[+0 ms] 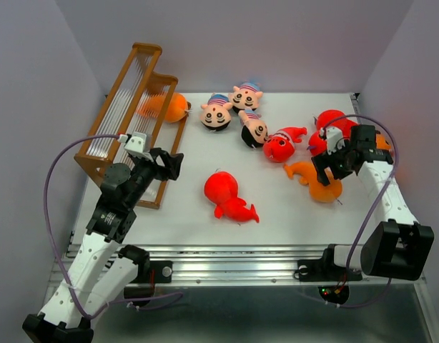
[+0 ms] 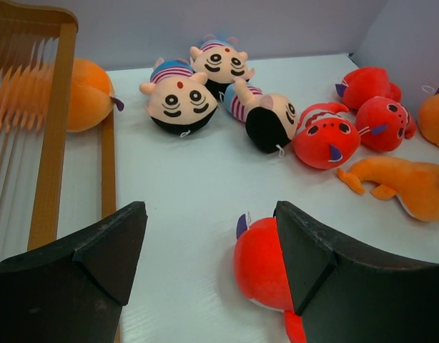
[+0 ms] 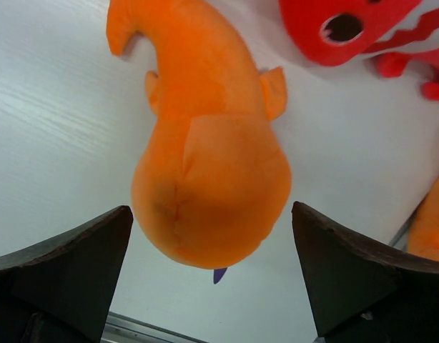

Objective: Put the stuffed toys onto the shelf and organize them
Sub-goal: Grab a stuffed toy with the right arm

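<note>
Right claw (image 3: 211,214) (jaws wide), orange toy (image 3: 205,143) beneath

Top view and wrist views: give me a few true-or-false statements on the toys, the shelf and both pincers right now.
1. Three doll heads lie on the table. True.
2. The left pincer grips the red toy. False: it is open and empty; that toy lies on the table.
3. The right pincer is open above a long-tailed orange toy. True.
4. Every toy is on the shelf. False: only a round orange toy is at the shelf; the rest lie on the table.
</note>
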Controlling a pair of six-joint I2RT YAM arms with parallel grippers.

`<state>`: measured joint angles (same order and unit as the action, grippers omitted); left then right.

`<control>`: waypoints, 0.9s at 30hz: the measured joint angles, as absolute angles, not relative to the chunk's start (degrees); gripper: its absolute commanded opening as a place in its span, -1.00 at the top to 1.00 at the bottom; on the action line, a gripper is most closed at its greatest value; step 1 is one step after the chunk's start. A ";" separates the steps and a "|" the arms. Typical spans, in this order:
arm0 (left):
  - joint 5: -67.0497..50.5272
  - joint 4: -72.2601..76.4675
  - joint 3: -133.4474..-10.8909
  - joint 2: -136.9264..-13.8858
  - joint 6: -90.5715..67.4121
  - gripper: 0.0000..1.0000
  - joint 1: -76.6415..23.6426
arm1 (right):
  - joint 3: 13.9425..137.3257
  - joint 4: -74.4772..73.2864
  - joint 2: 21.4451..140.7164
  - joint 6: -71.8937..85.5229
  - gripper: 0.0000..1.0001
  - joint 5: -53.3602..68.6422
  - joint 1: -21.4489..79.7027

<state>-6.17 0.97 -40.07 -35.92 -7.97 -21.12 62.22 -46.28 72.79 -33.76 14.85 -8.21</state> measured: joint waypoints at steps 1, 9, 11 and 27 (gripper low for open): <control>-6.42 0.95 -40.07 -35.92 -7.97 -0.68 -21.12 | 59.90 -45.71 72.79 -34.17 -0.93 14.81 -8.23; -7.88 0.93 -40.07 -36.32 -7.97 -0.67 -21.10 | 50.19 -40.60 75.05 -35.62 -0.37 11.55 -8.23; -9.17 0.99 -40.07 -36.32 -7.97 -0.67 -21.10 | 49.21 -38.70 75.31 -36.07 0.29 11.14 -8.23; -34.50 12.51 -35.94 -39.83 -12.19 -0.67 -21.04 | 56.82 -55.66 68.38 -49.08 0.73 36.49 -7.81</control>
<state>-34.50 12.51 -35.94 -39.83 -12.19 -21.04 56.82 -55.66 68.38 -49.08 36.49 -7.81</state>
